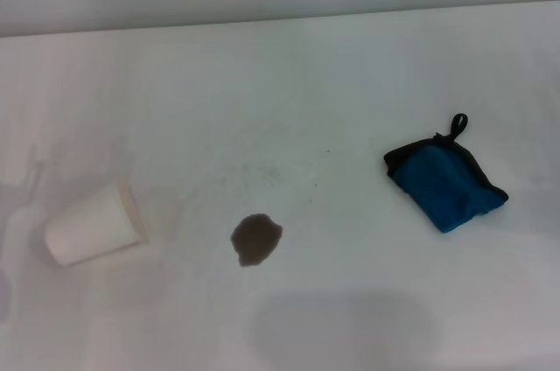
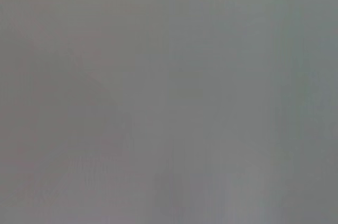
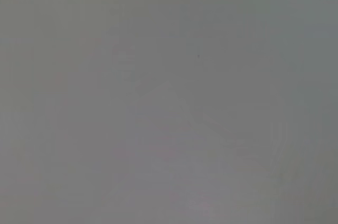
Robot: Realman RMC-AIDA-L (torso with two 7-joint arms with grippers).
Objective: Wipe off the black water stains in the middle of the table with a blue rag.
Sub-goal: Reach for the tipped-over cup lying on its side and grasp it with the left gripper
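Head view: blue rag (image 1: 446,185) right of stain (image 1: 255,239).

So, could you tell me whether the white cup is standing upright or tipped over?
Tipped over: the white cup lies on its side on the table.

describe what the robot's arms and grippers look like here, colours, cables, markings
Neither arm nor gripper shows in any view, so their colours, shapes, cables and markings cannot be described. The head view holds only the table with the blue rag, the black water stain and a white cup on its side. Both wrist views show only plain grey.
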